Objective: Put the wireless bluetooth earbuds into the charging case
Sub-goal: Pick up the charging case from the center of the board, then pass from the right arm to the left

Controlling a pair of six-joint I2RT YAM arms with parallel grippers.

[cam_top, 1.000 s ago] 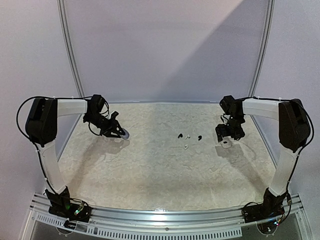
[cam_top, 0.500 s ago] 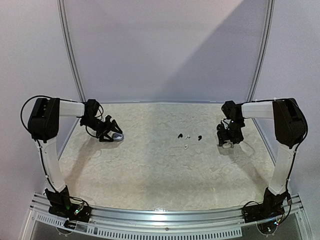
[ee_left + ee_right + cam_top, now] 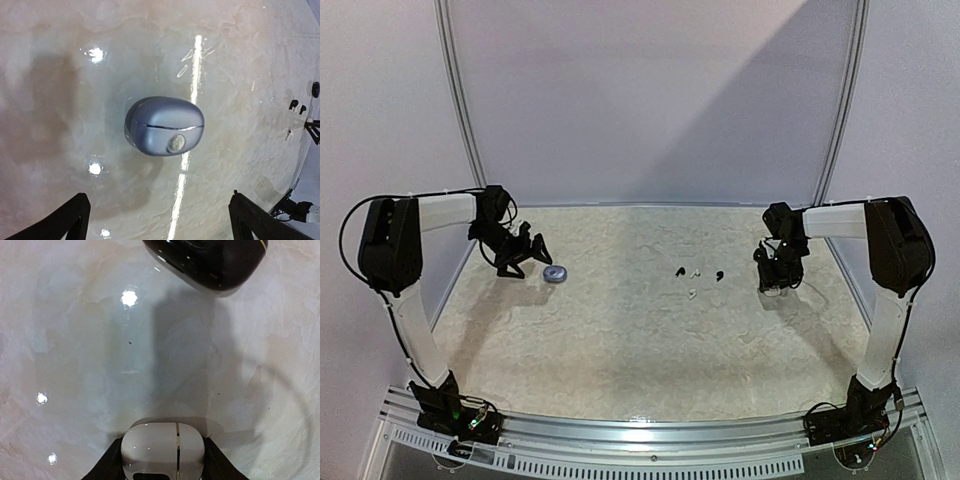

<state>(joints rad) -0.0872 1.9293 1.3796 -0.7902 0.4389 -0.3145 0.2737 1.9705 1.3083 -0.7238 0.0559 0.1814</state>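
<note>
A blue-grey charging case lies closed on the table, also visible as the blue-grey case from above. My left gripper is open and drawn back from it, the left gripper standing to its left. A white charging case sits between the black fingers of my right gripper, which press on both its sides. In the top view the right gripper hides that case. Several tiny earbuds, black and white, lie mid-table.
A glossy black case lies just beyond the white one in the right wrist view. The earbuds show small at the right edge of the left wrist view. A metal frame rail borders the table on both sides.
The left gripper opened, let the blue-grey case go onto the table and pulled back to the left. The right gripper came down and closed on the white case.
</note>
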